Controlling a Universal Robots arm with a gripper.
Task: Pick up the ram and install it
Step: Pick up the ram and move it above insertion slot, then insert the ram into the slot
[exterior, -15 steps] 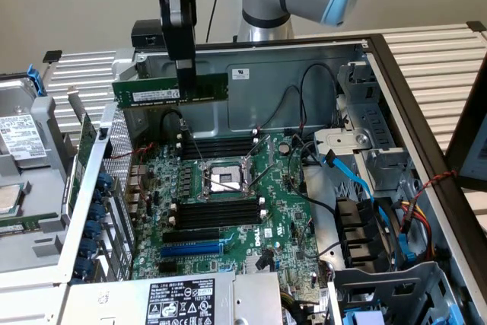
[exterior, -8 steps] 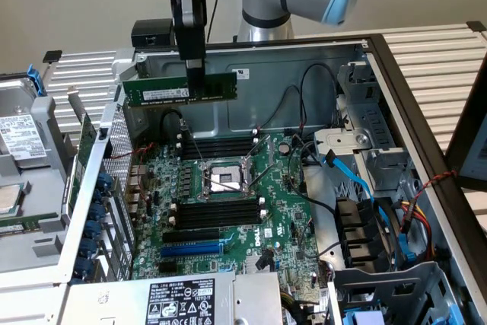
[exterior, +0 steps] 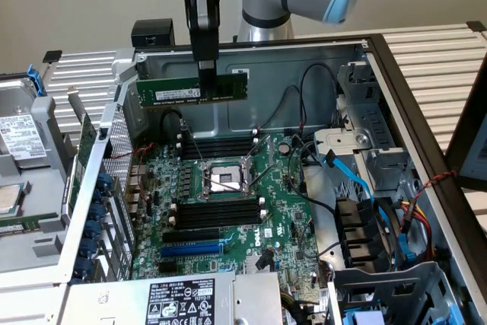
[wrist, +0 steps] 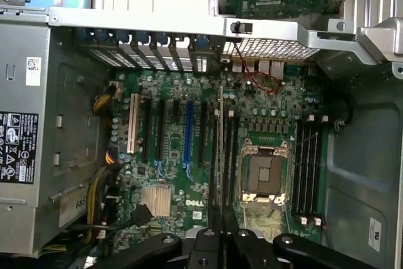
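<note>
The ram (exterior: pixel 171 89), a long green stick with a white label, hangs level in the air above the open computer case, with my gripper (exterior: pixel 205 75) shut on its middle from above. It sits over the near bank of memory slots, higher than the far black memory slots (exterior: pixel 217 146) and apart from them. In the wrist view the ram (wrist: pixel 221 149) appears edge-on as a thin line between my fingertips (wrist: pixel 223 240), running over the memory slots (wrist: pixel 230 155) beside the CPU socket (wrist: pixel 261 174).
A second bank of black memory slots (exterior: pixel 217 213) lies in front of the CPU socket (exterior: pixel 221 180), with a blue expansion slot (exterior: pixel 194 249) nearer still. The power supply (exterior: pixel 179 301), the drive cage with blue cables (exterior: pixel 361 188) and the case's metal walls (exterior: pixel 304 55) close in the board.
</note>
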